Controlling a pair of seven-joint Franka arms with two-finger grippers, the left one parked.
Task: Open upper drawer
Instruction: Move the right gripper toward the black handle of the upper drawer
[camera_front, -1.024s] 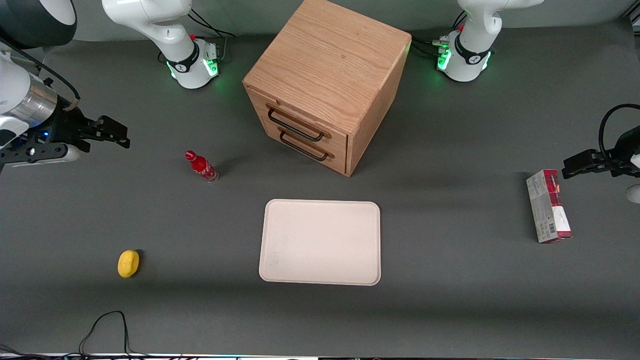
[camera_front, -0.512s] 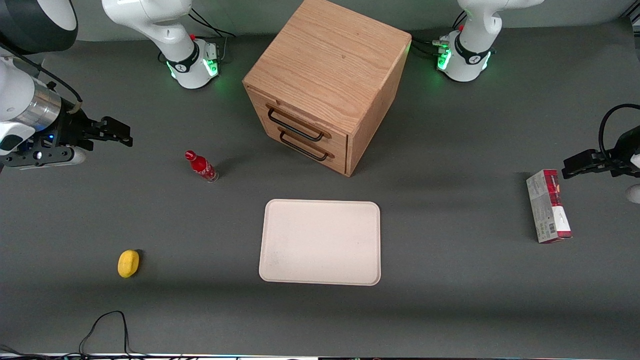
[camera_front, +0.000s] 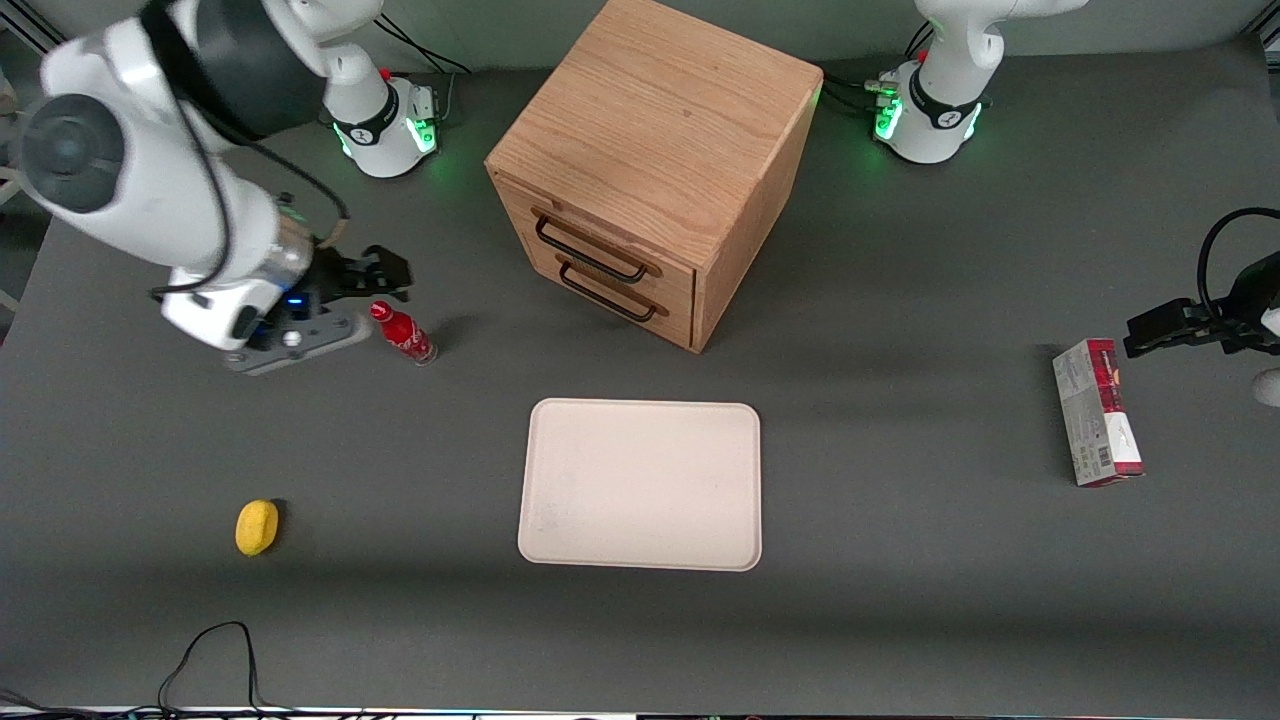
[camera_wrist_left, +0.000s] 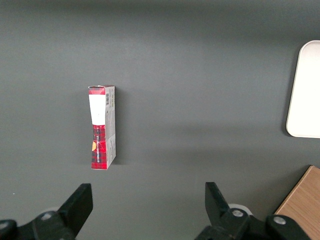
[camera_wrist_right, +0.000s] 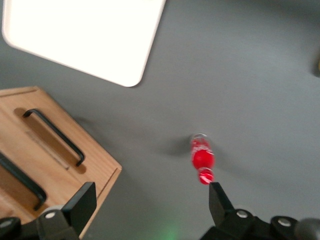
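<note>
- Cable (camera_front: 205, 655): a black loop lies at the lower left of the front view, nearest the camera, on the grey table (camera_front: 900, 620).
- Yellow object (camera_front: 256, 526): small and rounded, in the lower left of the front view, well apart from everything else.
- Tray (camera_front: 640, 484): cream, rectangular, with rounded corners, flat on the table at lower centre of the front view. Nothing lies on it. It is nearer the camera than the cabinet.
- Carton (camera_front: 1096, 411): red, white and grey, lying flat toward the parked arm's end of the table, at the right edge of the front view.
- Bottle (camera_front: 403, 333): small, red, upright, at left of centre in the front view.
- Gripper (camera_front: 385, 272): hangs above the table, far higher than the bottle's cap, not touching it, well apart from the cabinet. In the right wrist view the gripper (camera_wrist_right: 150, 200) has its two fingers spread wide with nothing between them.
- Cabinet (camera_front: 660, 120): an oak cube at upper centre of the front view, turned at an angle.
- Upper drawer (camera_front: 605, 240): the higher of the two drawers, pushed fully in, flush with the cabinet front. Its black wire handle (camera_front: 590, 250) is untouched.
- Lower drawer (camera_front: 625, 300): directly beneath, likewise pushed in.
</note>
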